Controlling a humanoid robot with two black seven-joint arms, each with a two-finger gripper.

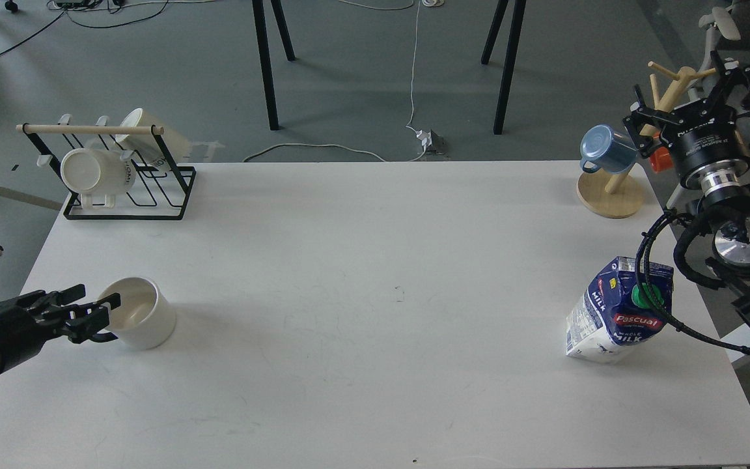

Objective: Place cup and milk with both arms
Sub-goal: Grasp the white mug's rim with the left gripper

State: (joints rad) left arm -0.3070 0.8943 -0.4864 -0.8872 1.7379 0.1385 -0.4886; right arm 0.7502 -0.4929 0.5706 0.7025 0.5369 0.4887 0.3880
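Glossy round ceramic cup (137, 321) and boxy printed milk (616, 312) carton on matte white tabletop (362, 273)
Left end effector (105, 314) touches the cup's rim, grip unclear; right end effector (733, 81) spread open, empty, well above the milk.

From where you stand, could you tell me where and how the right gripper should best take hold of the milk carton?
Probably across the flat side walls of the milk carton, below its sloped top and green screw cap. It stands upright near the table's right edge, so the right gripper, now raised well above it, would likely come in level from the right.
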